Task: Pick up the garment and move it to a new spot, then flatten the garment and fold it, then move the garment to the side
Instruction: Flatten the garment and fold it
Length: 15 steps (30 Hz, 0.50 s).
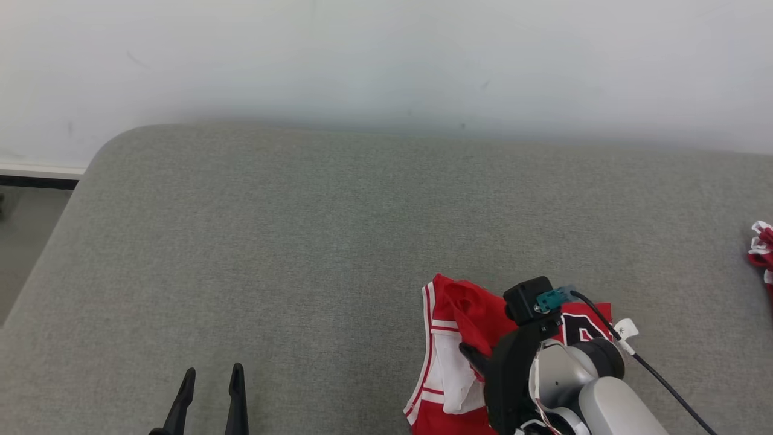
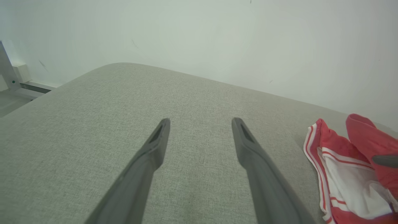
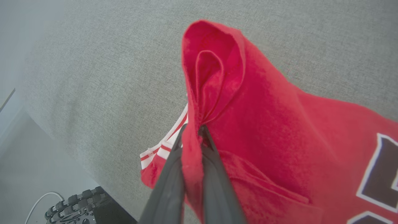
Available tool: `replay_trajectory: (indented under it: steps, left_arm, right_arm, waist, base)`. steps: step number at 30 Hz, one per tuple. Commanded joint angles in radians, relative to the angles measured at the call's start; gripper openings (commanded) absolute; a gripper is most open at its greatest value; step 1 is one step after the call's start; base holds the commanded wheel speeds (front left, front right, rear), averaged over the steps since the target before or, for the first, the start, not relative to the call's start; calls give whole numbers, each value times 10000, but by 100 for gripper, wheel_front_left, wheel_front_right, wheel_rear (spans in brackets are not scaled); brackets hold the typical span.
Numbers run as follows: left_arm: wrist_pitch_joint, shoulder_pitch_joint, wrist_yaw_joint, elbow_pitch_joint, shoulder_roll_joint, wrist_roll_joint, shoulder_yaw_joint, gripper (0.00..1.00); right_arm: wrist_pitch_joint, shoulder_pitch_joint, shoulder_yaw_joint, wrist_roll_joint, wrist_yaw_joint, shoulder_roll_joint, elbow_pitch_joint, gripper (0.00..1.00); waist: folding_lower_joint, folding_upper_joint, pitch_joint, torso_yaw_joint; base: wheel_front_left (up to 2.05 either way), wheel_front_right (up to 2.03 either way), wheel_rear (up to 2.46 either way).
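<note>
- Garment (image 1: 468, 311): a red jersey with red-and-white striped trim and dark lettering. It lies crumpled at the near right of the grey padded surface (image 1: 290, 241).
- Handling, as judged: light, soft and limp cloth that is not fragile. It is likely to sag and bunch beneath any single hold, and a thin pinch may slip. The trimmed hem or a doubled fold looks the soundest place to take it.
- Right gripper (image 3: 194, 132): fingers are closed almost together on a raised fold of red cloth, which peaks just beyond the tips. The rest of the garment lies beneath and around this gripper.
- Left gripper (image 1: 211, 380): fingers are apart and hold nothing. It is over bare surface at the near left, with the garment well apart to its right.
- A small red-and-white item (image 1: 760, 248) lies at the right edge; what it is cannot be told.
</note>
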Motion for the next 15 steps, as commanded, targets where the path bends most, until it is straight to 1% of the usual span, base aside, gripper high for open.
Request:
replay_trajectory:
  steps: [1, 6, 8, 12, 15]
  left_arm:
    - [-23, 7, -65, -18, -15, 38, 2, 100]
    - [-23, 32, -71, 18, -21, 20, -60, 100]
    - [-23, 43, -40, 41, -21, -6, -79, 100]
    - [-23, 92, -45, 78, -24, -43, -75, 100]
    - [-23, 140, -47, 93, -26, -60, -28, 100]
  right_arm:
    - [-104, -125, 14, 96, -28, 81, 33, 0]
    - [-458, -317, 130, 271, -28, 261, 741, 0]
    - [-608, -377, 112, 301, -28, 296, 991, 100]
    - [-875, -428, 154, 424, -28, 357, 1194, 100]
    - [-1140, -379, 33, 761, -28, 372, 956, 100]
  waist:
    - [0, 0, 3, 81]
    - [0, 0, 11, 257]
    - [0, 0, 8, 313]
    - [0, 0, -18, 359]
    - [0, 0, -83, 335]
  base:
    - [0, 0, 0]
    - [0, 0, 0]
    - [0, 0, 0]
    - [0, 0, 0]
    - [0, 0, 0]
